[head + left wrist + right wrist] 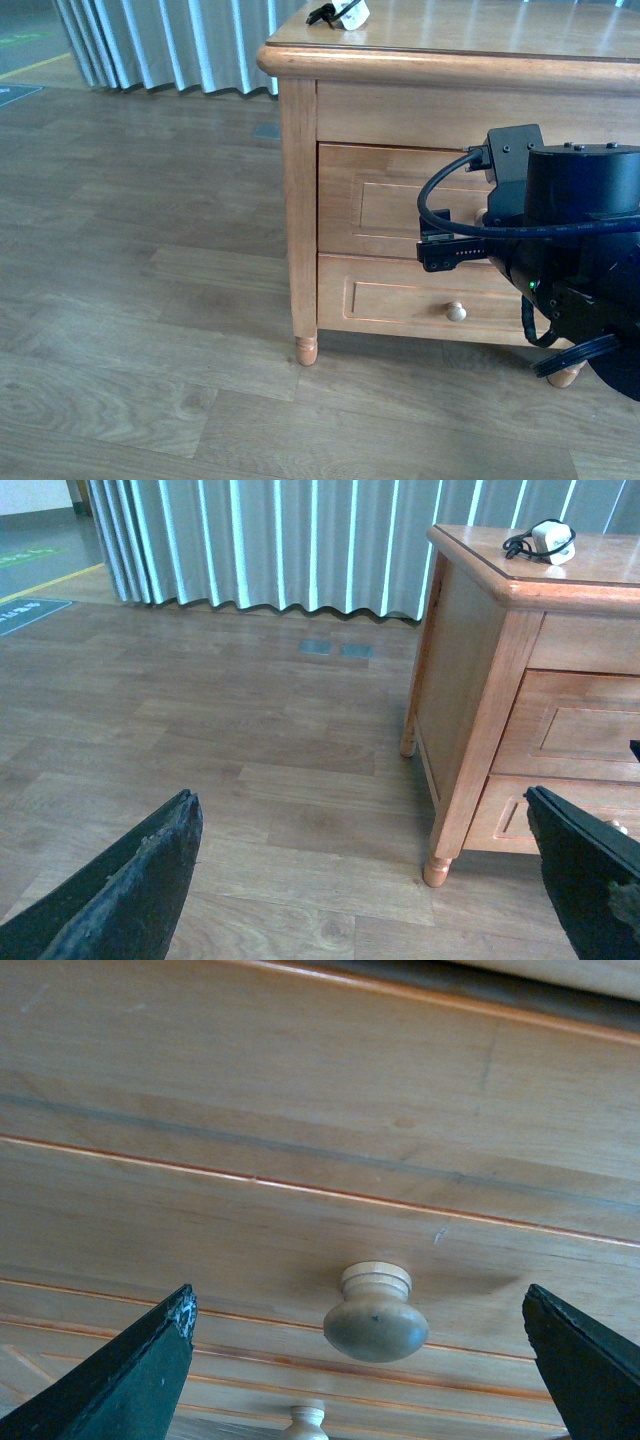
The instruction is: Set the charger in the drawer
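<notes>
Drawer is shut and charger sits on cabinet top near its left edge; empty right hand gapes astride knob, not touching, likely lined up to pull; left hand hangs open, empty, over floor.

Holds right gripper wide open, jaws level. Holds left gripper just as wide, tilted downward. Carries right arm low, pointing ahead

Grey-striped curtains hanging well ahead of the left claw, wood-plank floor stretching beneath it, turned cabinet foot standing near, lower drawer sitting shut just below the right claw
</notes>
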You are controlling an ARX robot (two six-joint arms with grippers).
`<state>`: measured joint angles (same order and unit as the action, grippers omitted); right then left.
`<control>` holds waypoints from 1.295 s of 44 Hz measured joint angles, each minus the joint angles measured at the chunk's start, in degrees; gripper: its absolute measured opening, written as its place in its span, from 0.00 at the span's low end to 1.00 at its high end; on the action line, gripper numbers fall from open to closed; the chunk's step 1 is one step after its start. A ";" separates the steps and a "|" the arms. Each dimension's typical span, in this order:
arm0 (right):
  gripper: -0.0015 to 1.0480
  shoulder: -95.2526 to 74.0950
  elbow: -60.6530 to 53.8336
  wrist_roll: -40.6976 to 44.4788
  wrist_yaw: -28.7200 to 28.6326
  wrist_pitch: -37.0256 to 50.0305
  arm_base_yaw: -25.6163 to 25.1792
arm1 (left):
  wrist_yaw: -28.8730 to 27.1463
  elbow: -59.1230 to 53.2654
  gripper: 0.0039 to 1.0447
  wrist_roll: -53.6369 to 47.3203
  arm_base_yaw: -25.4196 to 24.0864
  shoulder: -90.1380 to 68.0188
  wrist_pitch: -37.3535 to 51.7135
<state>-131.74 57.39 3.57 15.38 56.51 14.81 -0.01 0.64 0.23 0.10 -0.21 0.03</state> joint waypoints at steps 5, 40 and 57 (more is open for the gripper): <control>0.78 0.00 0.22 -0.22 0.02 0.00 0.24 | 0.00 0.00 0.94 0.00 0.00 0.00 0.00; 0.41 -1.68 1.99 -0.44 1.27 -1.42 0.46 | 0.02 0.00 0.94 0.00 0.00 0.00 0.00; 0.40 -1.68 2.03 -0.68 1.29 -1.51 0.44 | 0.02 0.00 0.94 0.00 0.00 0.00 0.00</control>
<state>-133.43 59.42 2.90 16.67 55.00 15.25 0.01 0.64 0.23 0.10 -0.21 0.03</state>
